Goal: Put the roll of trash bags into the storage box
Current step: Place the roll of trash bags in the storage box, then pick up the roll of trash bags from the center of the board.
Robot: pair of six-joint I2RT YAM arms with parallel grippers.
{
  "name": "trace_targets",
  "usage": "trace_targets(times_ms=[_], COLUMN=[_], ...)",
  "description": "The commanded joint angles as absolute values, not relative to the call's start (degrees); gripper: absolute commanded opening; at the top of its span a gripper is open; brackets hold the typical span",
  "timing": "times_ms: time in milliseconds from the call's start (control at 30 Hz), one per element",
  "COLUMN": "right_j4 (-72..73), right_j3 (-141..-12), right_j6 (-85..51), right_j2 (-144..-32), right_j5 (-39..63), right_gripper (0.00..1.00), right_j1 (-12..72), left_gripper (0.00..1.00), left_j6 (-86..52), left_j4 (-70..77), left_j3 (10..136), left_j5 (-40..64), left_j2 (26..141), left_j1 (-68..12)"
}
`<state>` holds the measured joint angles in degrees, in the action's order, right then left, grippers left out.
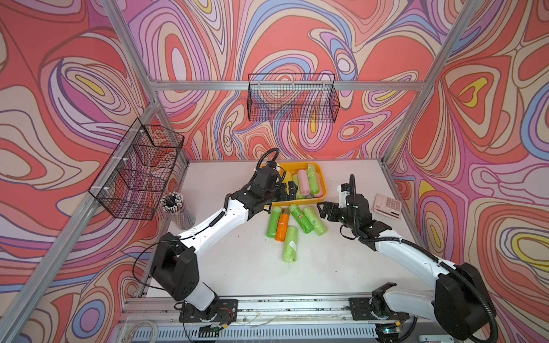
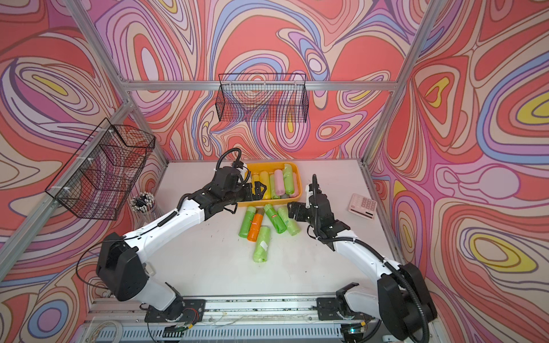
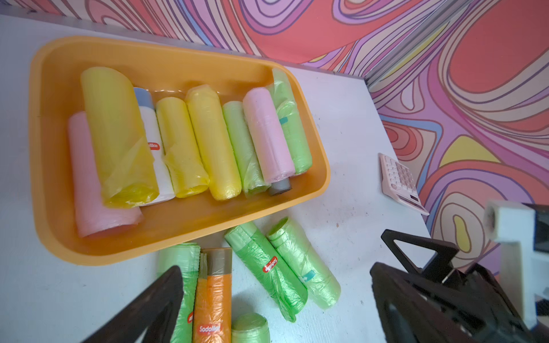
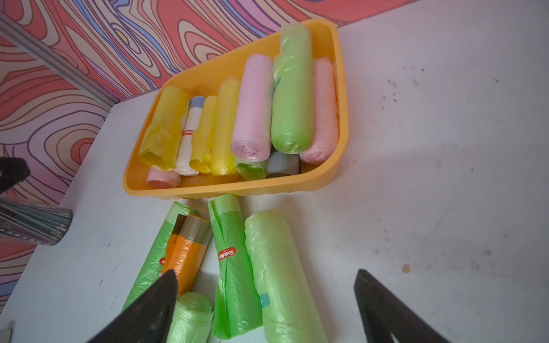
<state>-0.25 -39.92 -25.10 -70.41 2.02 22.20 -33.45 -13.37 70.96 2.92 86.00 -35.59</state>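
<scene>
While both arms reach in over the white table (image 1: 237,267), neither holds anything. The left gripper (image 1: 288,190) hangs above the near left part of the storage box (image 1: 324,190), its jaws spread wide and empty. The right gripper (image 1: 322,210) is also spread wide and grips nothing; it sits low beside the far end of the pale green roll (image 1: 315,221). In the right wrist view its black fingers (image 4: 148,311) frame that roll and the one next to it, but contact cannot be judged. The storage box stands toward the back of the table, near the patterned wall. It is packed with rolls lying side by side: a large yellow roll (image 3: 118,139), a white roll (image 3: 154,166), two slimmer yellow ones, a green one, a pink roll (image 3: 267,133) and a light green roll (image 3: 292,124) against the side wall, with another pink one and a grey one partly buried beneath. Five rolls of trash bags lie outside it, on the table just in front of its near wall. These are a light green roll with a red sticker (image 1: 274,221), the orange roll (image 1: 282,225) pressed against its side, a darker green labelled roll (image 1: 301,218) touching the pale green roll along its length, and a fifth green roll (image 1: 290,248) lying nearer the robot, its far end close to the orange one. A pink calculator (image 1: 387,206) rests by the table's right edge, a cup of pens (image 1: 175,208) stands at the left, and two black wire baskets (image 1: 292,98) hang on the walls.
</scene>
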Motion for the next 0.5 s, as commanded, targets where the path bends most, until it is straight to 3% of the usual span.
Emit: trace_targets(times_ms=[0,467], right_j4=[-2.0,-6.2], right_j3=[-41.8,-42.0], right_j6=[-25.9,-28.3], right_j2=[-72.1,-76.1], right_j5=[2.0,2.5], right_gripper=[0.95,0.90], right_j1=[22.1,22.1], left_gripper=[1.00,1.00], left_j6=[-35.2,-39.1], left_j4=[-11.1,-14.8], left_j3=[64.9,50.4], left_j5=[0.0,-1.0], left_j2=[79.2,59.3], left_j1=[-36.0,-36.4])
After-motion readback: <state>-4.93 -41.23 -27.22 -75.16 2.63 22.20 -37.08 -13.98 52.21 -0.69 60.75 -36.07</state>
